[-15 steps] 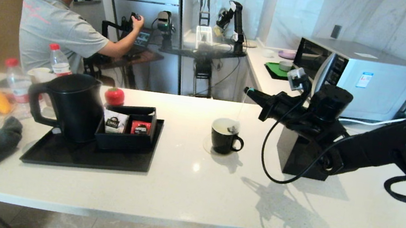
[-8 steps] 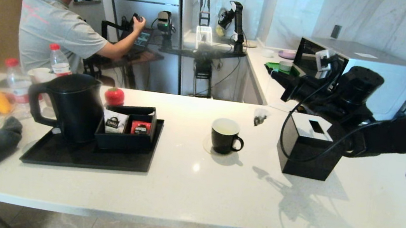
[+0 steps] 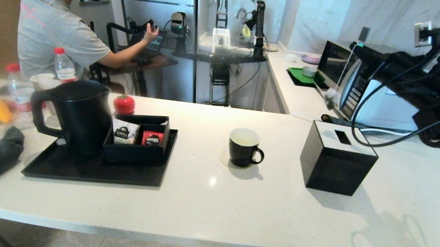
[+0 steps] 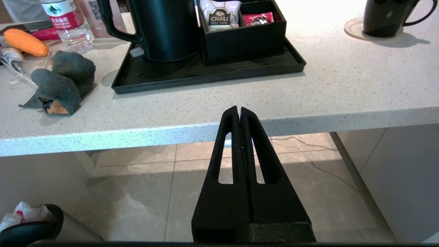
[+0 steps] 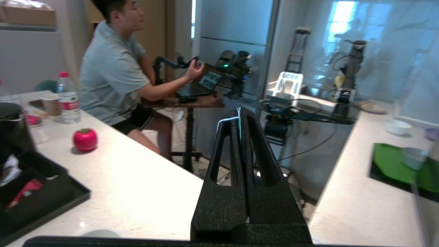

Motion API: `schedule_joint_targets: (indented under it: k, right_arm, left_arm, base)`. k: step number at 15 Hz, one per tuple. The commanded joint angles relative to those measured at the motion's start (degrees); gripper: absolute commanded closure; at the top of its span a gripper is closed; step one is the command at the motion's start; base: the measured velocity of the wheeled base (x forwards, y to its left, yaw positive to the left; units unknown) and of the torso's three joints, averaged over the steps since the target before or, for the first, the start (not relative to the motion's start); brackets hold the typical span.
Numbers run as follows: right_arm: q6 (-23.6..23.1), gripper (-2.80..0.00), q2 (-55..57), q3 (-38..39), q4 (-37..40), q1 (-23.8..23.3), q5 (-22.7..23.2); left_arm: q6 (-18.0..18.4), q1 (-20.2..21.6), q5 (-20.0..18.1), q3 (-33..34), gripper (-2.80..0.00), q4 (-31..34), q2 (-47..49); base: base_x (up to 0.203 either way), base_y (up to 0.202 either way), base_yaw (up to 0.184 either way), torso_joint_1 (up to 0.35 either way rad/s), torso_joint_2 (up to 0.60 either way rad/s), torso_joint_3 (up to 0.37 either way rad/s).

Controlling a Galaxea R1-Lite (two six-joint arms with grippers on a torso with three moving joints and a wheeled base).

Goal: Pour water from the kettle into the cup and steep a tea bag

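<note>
R end effector [image 3: 355,45] up high w/ tea bag [image 3: 330,96] dangling off its string; L parked below counter [image 3: 209,207].

Head view: R arm raised on the right, above the tissue box [image 3: 338,157], in front of the microwave [image 3: 382,83]. Bag hangs in the air, well apart from cup [image 3: 245,147]. Cup on the counter mid-way, pale liquid inside. Kettle [image 3: 74,115] upright on black tray [image 3: 95,166], left side, lid on.
L wrist view: L end effector [image 4: 239,115] fingers pressed together, nothing between, below the counter's front edge; kettle and cup in sight beyond.
R wrist view: R end effector [image 5: 239,115] fingers together, clamped on the white string [image 5: 227,120]; bag itself out of sight here.
</note>
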Motion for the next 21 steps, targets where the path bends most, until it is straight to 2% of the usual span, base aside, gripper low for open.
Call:
schedule_joint_targets:
  k: [1,5,13,18,21]
  right_arm:
    - [0.06,0.00,-1.47,1.77,-0.71,-3.02,0.20]
    - [-0.03,0.00,-3.10,10.77,-4.35,-5.37,0.27]
    - [-0.03,0.00,-7.48,29.56,-14.50,-5.45,0.29]
    - [-0.14,0.00,-10.38,34.24,-15.62,-5.52,0.29]
    - [0.06,0.00,-10.39,33.92,-16.36,-5.53,0.29]
  left_arm:
    - [0.01,0.01,0.00,0.00,0.00,0.00,0.00]
    - [0.01,-0.01,0.00,0.00,0.00,0.00,0.00]
    - [0.01,-0.05,0.00,0.00,0.00,0.00,0.00]
    - [0.01,0.02,0.00,0.00,0.00,0.00,0.00]
    - [0.01,-0.06,0.00,0.00,0.00,0.00,0.00]
  base:
    - [0.000,0.000,0.000,0.000,0.00,0.000]
    - [0.000,0.000,0.000,0.000,0.00,0.000]
    - [0.000,0.000,0.000,0.000,0.00,0.000]
    - [0.000,0.000,0.000,0.000,0.00,0.000]
    - [0.000,0.000,0.000,0.000,0.00,0.000]
